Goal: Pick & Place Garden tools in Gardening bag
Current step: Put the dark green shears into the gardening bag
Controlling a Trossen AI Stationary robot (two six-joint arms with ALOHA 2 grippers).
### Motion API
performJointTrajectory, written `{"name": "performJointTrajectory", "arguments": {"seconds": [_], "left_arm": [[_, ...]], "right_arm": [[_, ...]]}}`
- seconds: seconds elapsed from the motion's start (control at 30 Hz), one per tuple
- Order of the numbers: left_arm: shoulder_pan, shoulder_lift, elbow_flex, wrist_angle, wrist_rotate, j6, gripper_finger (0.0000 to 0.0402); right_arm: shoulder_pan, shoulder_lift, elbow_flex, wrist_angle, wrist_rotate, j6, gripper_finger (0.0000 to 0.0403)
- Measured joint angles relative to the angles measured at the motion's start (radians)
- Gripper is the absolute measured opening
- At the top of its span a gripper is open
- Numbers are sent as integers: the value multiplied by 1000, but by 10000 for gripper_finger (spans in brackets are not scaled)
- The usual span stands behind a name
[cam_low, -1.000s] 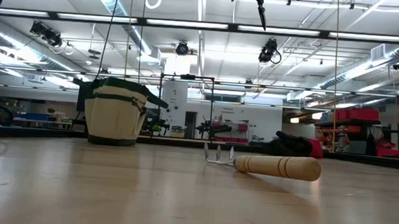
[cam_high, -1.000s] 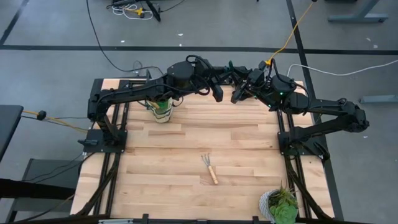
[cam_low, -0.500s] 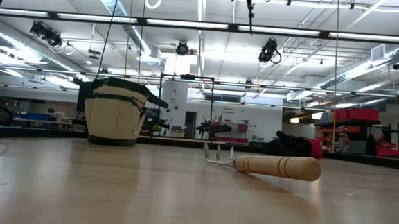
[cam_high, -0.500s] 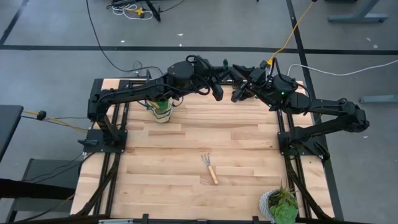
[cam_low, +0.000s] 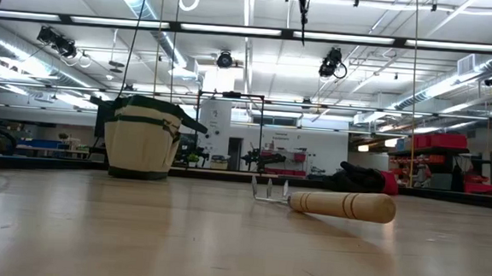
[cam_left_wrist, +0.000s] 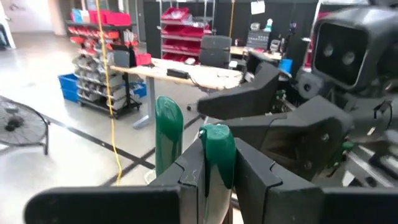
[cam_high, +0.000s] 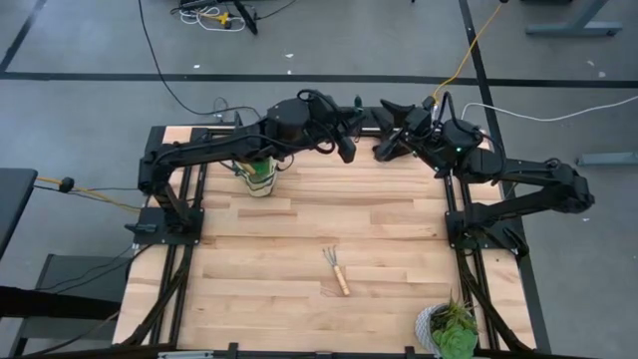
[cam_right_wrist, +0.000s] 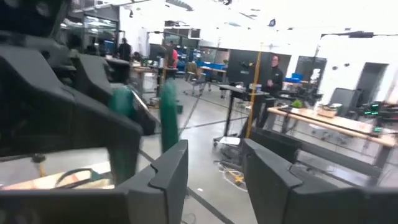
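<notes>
My left gripper (cam_high: pixel 348 149) is high above the table's far edge, shut on a pair of shears with two green handles (cam_left_wrist: pixel 168 130). A dark blade (cam_low: pixel 303 4) hangs down at the top of the low view. My right gripper (cam_high: pixel 383 150) faces it at close range, open and empty (cam_right_wrist: pixel 214 180); the green handles (cam_right_wrist: pixel 168 115) stand beyond its fingers. The beige bag (cam_high: pixel 257 172) stands upright at the far left (cam_low: pixel 143 138). A wooden-handled rake (cam_high: pixel 336 269) lies flat mid-table (cam_low: pixel 336 203). Red-and-black gloves (cam_low: pixel 363 178) lie behind it. My left gripper pinches one green handle (cam_left_wrist: pixel 217 155) of the shears between its two fingers; the other handle stands free outside one finger (cam_left_wrist: pixel 186 180). The shears are lifted clear, high above the table, with the dark blade hanging below.
A leafy potted plant (cam_high: pixel 449 327) stands at the near right corner. The wooden tabletop (cam_high: pixel 299 219) lies between the bag and the rake. Both arms reach toward each other above the far edge.
My left gripper has held the shears almost in place, still high above the table; in the low view the hanging blade has shifted left.
</notes>
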Motion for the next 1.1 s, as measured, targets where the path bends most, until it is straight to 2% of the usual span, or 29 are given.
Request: {"name": "performJointTrajectory", "arguments": {"seconds": [0.13, 0.67, 0.8, 0.93, 1.1], "left_arm": [[0, -17, 0, -23, -31, 16, 62], [1, -82, 1, -115, -47, 10, 62], [1, -85, 1, -161, -44, 9, 62], [1, -94, 1, -183, -10, 9, 62], [1, -106, 1, -198, 5, 9, 62]], "right_arm": [[0, -23, 0, 0, 2, -9, 144], [0, -36, -1, -5, -10, -5, 127], [0, -36, -1, -46, -122, 4, 124], [0, -36, -1, -130, -254, 94, 105], [10, -48, -2, -238, -279, 157, 66]]}}
